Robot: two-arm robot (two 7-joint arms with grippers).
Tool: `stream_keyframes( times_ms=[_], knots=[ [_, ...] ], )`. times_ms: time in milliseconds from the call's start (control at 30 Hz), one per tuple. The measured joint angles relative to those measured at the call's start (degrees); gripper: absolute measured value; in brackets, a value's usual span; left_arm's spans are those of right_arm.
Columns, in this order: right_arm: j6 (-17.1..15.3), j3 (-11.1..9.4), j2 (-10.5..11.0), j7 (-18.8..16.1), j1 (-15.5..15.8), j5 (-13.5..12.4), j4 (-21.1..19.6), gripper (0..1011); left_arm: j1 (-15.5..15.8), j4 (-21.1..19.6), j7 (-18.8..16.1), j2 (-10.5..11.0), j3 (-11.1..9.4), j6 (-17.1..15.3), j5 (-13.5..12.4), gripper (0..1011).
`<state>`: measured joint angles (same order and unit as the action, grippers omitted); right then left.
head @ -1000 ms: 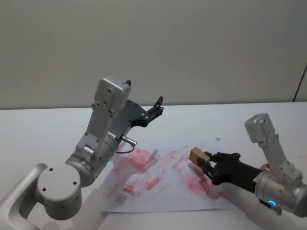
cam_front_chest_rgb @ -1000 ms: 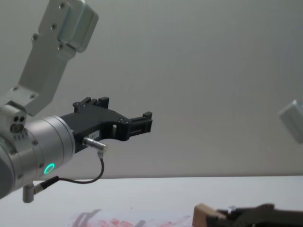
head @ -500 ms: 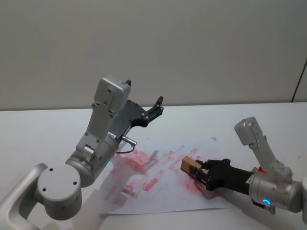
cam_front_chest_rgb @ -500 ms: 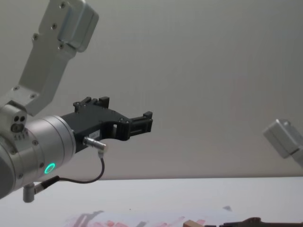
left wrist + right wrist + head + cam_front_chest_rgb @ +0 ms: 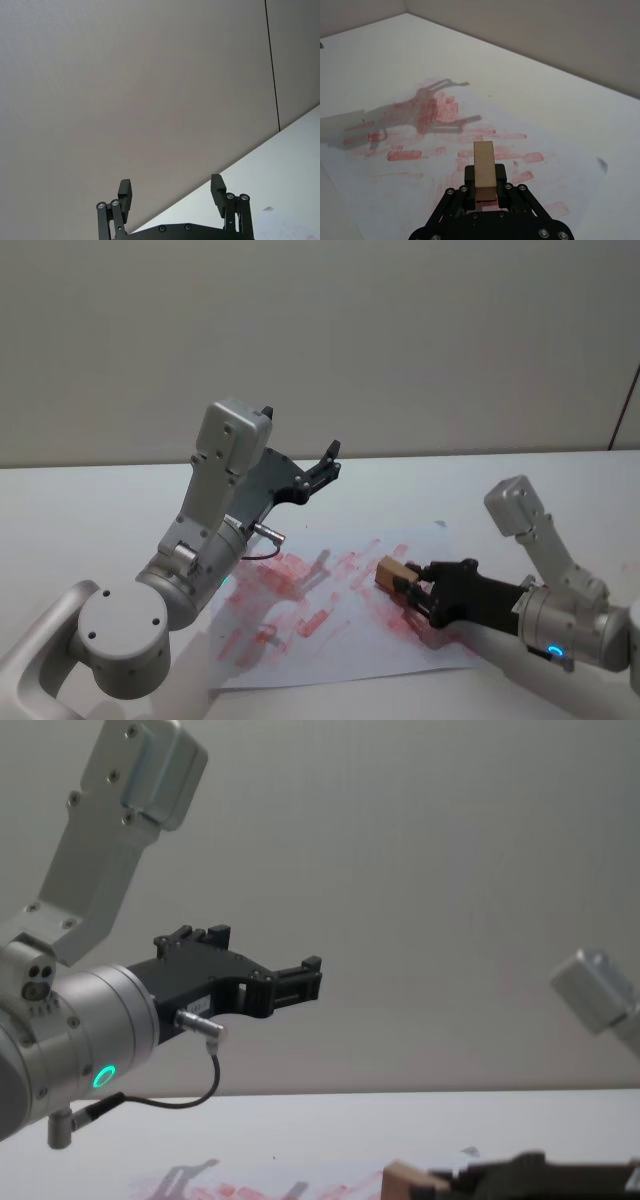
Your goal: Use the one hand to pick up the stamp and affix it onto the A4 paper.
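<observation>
Head view | right gripper (image 5: 408, 585) fingers clenched on stamp (image 5: 390, 572) over A4 paper (image 5: 340, 650) | left gripper (image 5: 332, 460) raised, fingers spread

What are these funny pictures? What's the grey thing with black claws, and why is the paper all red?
It is a robot with two arms. Each ends in two black fingers for grabbing. Two pictures come from cameras on its head and chest, two from cameras on its wrists. On the white table lies a sheet of paper covered in red marks, probably stamp prints. The right gripper holds a small wooden stamp down near the paper. The left gripper is raised in the air, fingers open, holding nothing.
</observation>
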<state>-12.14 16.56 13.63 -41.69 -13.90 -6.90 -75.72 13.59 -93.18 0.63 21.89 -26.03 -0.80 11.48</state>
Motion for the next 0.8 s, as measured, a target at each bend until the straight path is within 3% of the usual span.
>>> stream_keyframes(
  times_ms=[333, 800],
  knots=[
    [2.4, -1.2, 1.8, 3.2, 1.0, -0.2, -5.9, 216, 0.0, 0.0, 0.0, 0.0, 0.0, 0.0, 0.0, 1001],
    [2.1, -4.0, 6.1, 13.2, 7.4, -3.2, -16.0, 216, 0.0, 0.0, 0.0, 0.0, 0.0, 0.0, 0.0, 1001]
  ],
)
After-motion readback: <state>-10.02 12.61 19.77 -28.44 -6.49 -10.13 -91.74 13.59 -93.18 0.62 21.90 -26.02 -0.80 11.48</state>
